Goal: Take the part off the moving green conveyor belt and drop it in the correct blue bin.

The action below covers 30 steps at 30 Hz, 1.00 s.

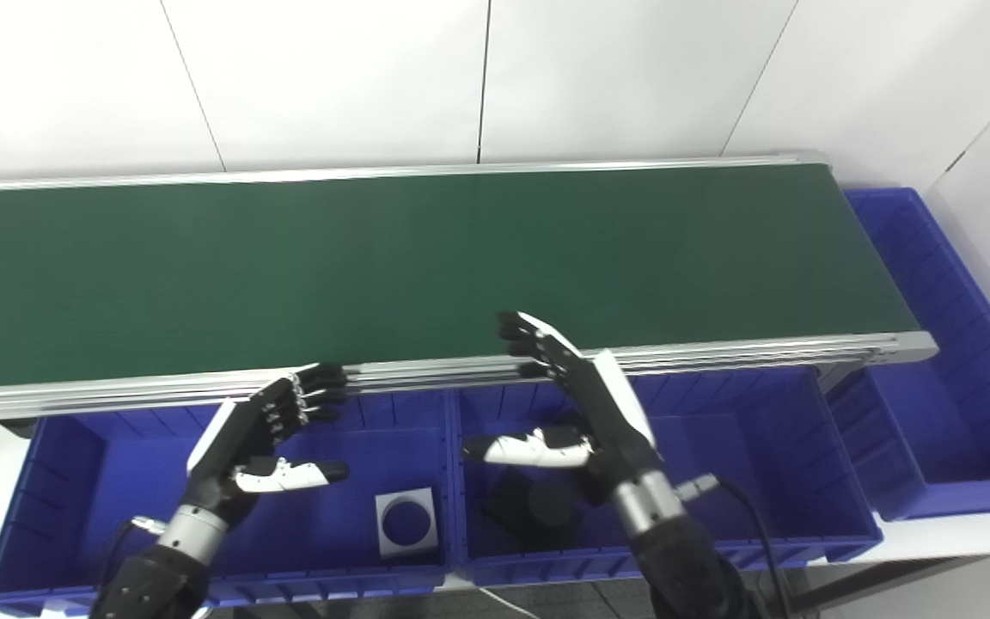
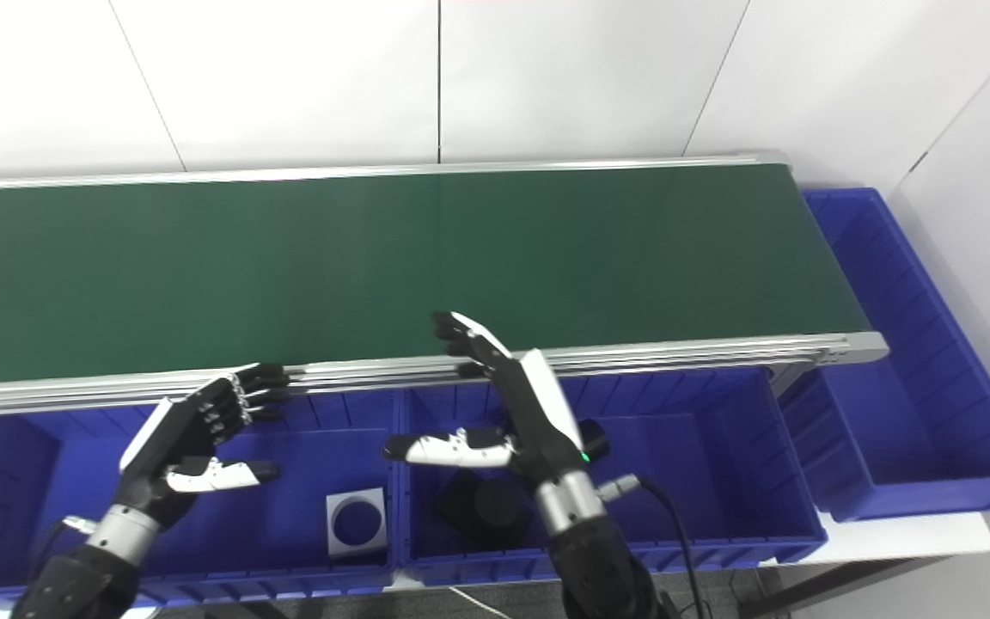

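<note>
belt (image 1: 426,258): bare green, no part on it | left bin (image 1: 57,481): grey square plate with round hole (image 1: 406,521) | middle bin (image 1: 753,464): black round part (image 1: 538,507) | left hand (image 1: 263,438): fingers spread, holding nothing, above left bin | right hand (image 1: 581,404): fingers spread, holding nothing, above middle bin

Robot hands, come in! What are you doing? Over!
Left hand and right hand open, holding nothing, over the blue bins. Green belt shows no part. Nothing in the way.
</note>
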Tool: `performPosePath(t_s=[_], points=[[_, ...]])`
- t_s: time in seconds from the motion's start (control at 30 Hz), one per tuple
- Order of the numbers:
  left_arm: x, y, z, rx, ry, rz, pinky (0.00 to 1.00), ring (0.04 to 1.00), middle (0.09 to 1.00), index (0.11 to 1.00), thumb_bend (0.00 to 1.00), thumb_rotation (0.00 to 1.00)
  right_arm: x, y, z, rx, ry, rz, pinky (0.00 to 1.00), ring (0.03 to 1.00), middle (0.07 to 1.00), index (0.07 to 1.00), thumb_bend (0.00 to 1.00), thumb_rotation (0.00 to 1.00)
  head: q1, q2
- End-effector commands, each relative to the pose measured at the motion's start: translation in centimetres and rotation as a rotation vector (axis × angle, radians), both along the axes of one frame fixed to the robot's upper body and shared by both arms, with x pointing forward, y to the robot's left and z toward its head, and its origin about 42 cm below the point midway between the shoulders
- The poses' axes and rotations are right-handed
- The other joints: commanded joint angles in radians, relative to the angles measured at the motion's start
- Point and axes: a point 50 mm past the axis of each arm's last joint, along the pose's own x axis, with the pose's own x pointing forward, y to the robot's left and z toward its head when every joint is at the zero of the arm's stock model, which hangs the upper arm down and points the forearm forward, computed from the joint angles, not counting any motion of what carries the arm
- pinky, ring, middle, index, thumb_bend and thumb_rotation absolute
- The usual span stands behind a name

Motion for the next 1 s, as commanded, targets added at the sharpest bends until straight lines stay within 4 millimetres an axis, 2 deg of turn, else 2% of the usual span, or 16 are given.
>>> performPosePath(t_s=[0.0,0.23,0.43,0.73,0.97], points=[[0.3,-0.2,0.8,-0.008,-0.066,0.011,0.71,0.748,0.778,0.771,0.97,0.19,0.5,0.2,0.1,0.040,-0.062,0.023,0.76,0.822,0.847,0.869,0.86,0.38,0.023,-0.009],[-0.7,-1.3,0.4,-0.019,-0.051,0.038,0.72,0.763,0.793,0.789,0.96,0.17,1.2,-0.9,-3.4,0.074,-0.035,0.030,0.76,0.809,0.829,0.855,0.85,0.42,0.105,-0.041],[-1.1,-1.4,0.0,-0.019,-0.048,0.055,0.74,0.800,0.825,0.818,0.96,0.18,1.4,-2.0,-5.6,0.104,0.013,0.028,0.75,0.804,0.820,0.856,0.80,0.47,0.135,-0.061],[-1.1,-2.2,-0.5,-0.005,-0.050,0.056,0.75,0.820,0.848,0.838,0.98,0.21,0.9,-3.9,-7.1,0.107,0.018,-0.005,0.73,0.778,0.802,0.843,0.76,0.47,0.164,-0.097],[-1.2,-2.8,-0.9,0.007,-0.053,0.064,0.76,0.824,0.851,0.841,0.96,0.21,0.5,-4.2,-7.2,0.105,0.001,-0.006,0.73,0.778,0.796,0.836,0.73,0.46,0.179,-0.122]])
